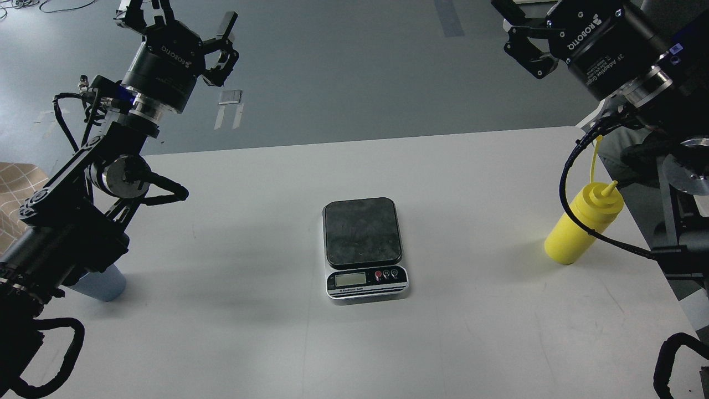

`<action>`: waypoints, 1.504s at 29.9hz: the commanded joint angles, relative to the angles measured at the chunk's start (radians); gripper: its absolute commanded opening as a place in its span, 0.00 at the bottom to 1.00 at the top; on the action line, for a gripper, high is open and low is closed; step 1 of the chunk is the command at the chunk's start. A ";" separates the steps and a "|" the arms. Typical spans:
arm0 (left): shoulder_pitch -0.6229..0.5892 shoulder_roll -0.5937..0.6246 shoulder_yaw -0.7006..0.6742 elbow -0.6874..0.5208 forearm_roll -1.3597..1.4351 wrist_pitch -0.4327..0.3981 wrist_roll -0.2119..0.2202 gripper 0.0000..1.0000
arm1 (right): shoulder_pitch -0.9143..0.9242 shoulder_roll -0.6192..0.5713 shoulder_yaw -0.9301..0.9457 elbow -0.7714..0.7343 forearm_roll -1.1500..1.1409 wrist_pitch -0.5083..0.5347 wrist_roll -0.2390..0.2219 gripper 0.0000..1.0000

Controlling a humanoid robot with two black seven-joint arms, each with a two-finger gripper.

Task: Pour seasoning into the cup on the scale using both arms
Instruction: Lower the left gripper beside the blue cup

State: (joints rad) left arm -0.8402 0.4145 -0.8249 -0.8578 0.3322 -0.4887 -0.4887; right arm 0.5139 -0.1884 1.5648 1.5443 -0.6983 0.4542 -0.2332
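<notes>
The scale (363, 233) sits at the middle of the white table (471, 183), its dark plate bare and its display facing me. The yellow seasoning bottle (579, 227) stands at the table's right edge, tether stick pointing up, with my right arm's cable crossing in front of it. The blue-grey cup (104, 284) stands near the left edge, mostly hidden behind my left arm. My left gripper (177, 19) is open and empty, raised high beyond the table's far left. My right gripper (514, 32) is open and empty, raised high at the far right.
A brown checked surface (14, 188) lies off the table's left edge. A small grey object and tape strips (230, 105) lie on the grey floor beyond the table. My arms' links overhang the table's left and right edges.
</notes>
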 commanded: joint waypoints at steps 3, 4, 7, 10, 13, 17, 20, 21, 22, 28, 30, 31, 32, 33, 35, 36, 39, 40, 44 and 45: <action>-0.031 0.093 0.003 -0.087 0.496 0.000 0.000 0.98 | -0.003 -0.020 0.004 -0.009 -0.064 -0.008 -0.001 1.00; -0.031 0.093 0.003 -0.087 0.498 0.000 0.000 0.98 | -0.003 -0.020 0.004 -0.009 -0.064 -0.008 -0.001 1.00; -0.040 0.173 -0.005 -0.151 0.710 0.000 0.000 0.98 | -0.034 -0.022 0.004 -0.004 -0.078 -0.006 -0.002 1.00; -0.040 0.276 -0.005 -0.202 0.729 0.000 0.000 0.98 | -0.040 -0.022 0.004 -0.007 -0.079 -0.006 -0.001 1.00; -0.016 0.418 0.007 -0.327 0.737 0.000 0.000 0.98 | -0.040 -0.014 0.004 -0.006 -0.081 -0.008 0.002 1.00; 0.067 0.575 0.012 -0.399 0.835 0.071 0.000 0.98 | -0.041 -0.010 0.014 -0.004 -0.079 -0.011 0.003 1.00; 0.152 0.659 0.036 -0.403 0.997 0.189 0.000 0.98 | -0.046 -0.005 0.020 -0.006 -0.078 -0.014 0.003 1.00; 0.179 0.678 0.044 -0.405 1.028 0.220 0.000 0.98 | -0.048 -0.006 0.020 -0.006 -0.078 -0.014 0.003 1.00; 0.225 0.710 0.055 -0.408 1.072 0.289 0.000 0.98 | -0.051 -0.006 0.020 -0.007 -0.078 -0.014 0.003 1.00; 0.380 0.819 0.085 -0.408 1.096 0.475 0.000 0.98 | -0.072 -0.005 0.024 -0.004 -0.078 -0.015 0.005 1.00; 0.392 0.843 0.095 -0.409 1.096 0.476 0.000 0.98 | -0.078 -0.005 0.026 -0.003 -0.076 -0.015 0.005 1.00; 0.397 0.856 0.105 -0.409 1.097 0.476 0.000 0.98 | -0.081 -0.003 0.026 -0.003 -0.076 -0.015 0.005 1.00; 0.403 0.888 0.142 -0.409 1.096 0.475 0.000 0.98 | -0.086 -0.005 0.027 -0.003 -0.076 -0.015 0.005 1.00; 0.403 0.903 0.161 -0.409 1.096 0.475 0.000 0.98 | -0.087 -0.005 0.027 -0.003 -0.076 -0.015 0.005 1.00; 0.405 0.951 0.211 -0.409 1.094 0.475 0.000 0.98 | -0.088 -0.005 0.027 -0.004 -0.078 -0.014 0.005 1.00; 0.405 0.963 0.236 -0.409 1.093 0.476 0.000 0.98 | -0.088 -0.005 0.027 -0.006 -0.078 -0.014 0.005 1.00; 0.406 0.978 0.305 -0.396 1.094 0.487 0.000 0.98 | -0.091 -0.005 0.029 -0.004 -0.078 -0.015 0.005 1.00; 0.406 0.978 0.314 -0.391 1.094 0.492 0.000 0.98 | -0.091 -0.005 0.029 -0.004 -0.076 -0.015 0.005 1.00; 0.406 0.977 0.355 -0.376 1.090 0.536 0.000 0.98 | -0.098 -0.005 0.031 -0.007 -0.078 -0.014 0.005 1.00; 0.408 0.975 0.377 -0.368 1.088 0.542 0.000 0.98 | -0.098 -0.005 0.031 -0.007 -0.078 -0.015 0.005 1.00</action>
State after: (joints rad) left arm -0.4342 1.3917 -0.4868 -1.2387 1.4233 0.0319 -0.4888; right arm 0.4183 -0.1932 1.5951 1.5389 -0.7756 0.4390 -0.2285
